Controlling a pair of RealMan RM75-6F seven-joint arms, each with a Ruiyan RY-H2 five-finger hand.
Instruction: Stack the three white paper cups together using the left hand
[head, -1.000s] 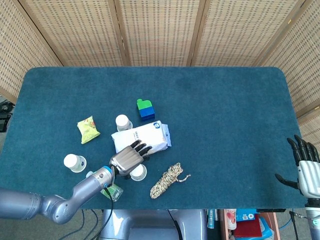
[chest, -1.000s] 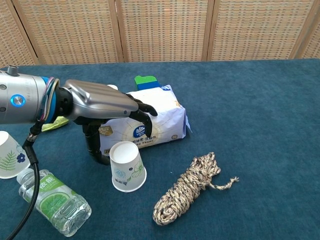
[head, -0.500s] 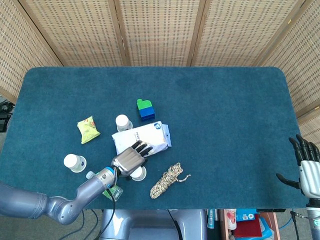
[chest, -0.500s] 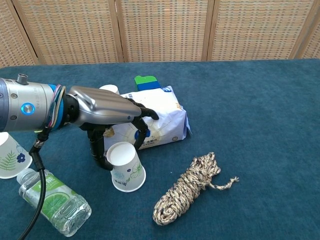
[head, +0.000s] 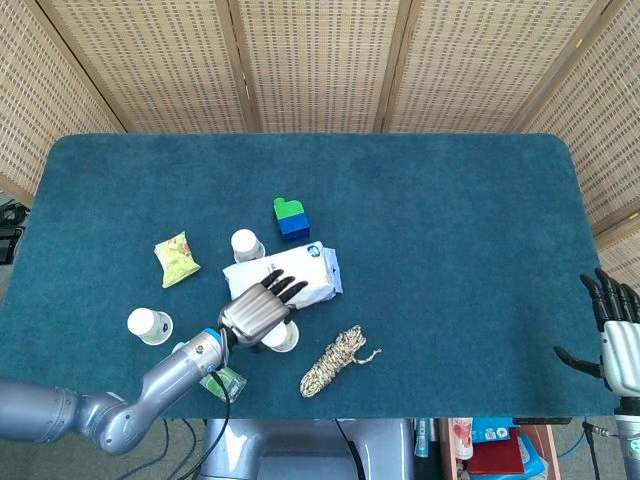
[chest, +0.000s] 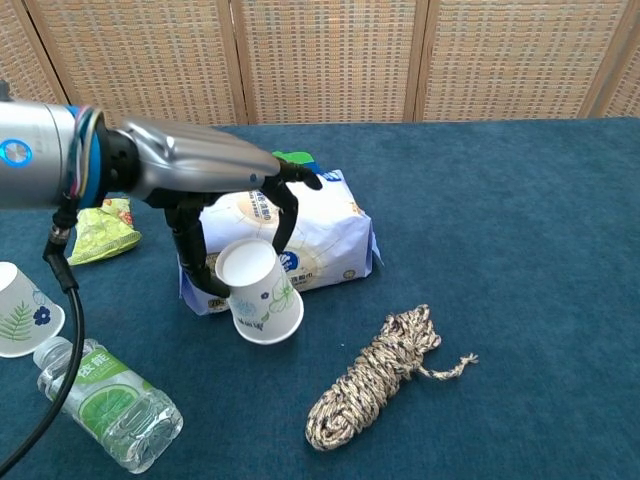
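white tissue pack (chest: 325, 235) mid-counter | green-blue block (head: 290, 218) behind it | rope coil (chest: 385, 385) front right | snack packet (head: 176, 258) left | water bottle (chest: 105, 405) lying near front edge

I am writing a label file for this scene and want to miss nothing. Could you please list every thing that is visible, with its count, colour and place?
paper cups: three, white. One tilted in the left hand, one near the table's left front, one behind the tissue pack.
tissue pack: one, white and blue, middle-left of the table.
snack packet: one, yellow-green, left of the tissue pack.
toy block: one, green on blue, behind the tissue pack.
rope: one coil, beige and brown, front centre.
water bottle: one, clear with green label, lying at the front left.
table: one, dark teal cloth.
left hand: silver and black, holds a cup.
right hand: white and black, at the table's far right edge, holds nothing.
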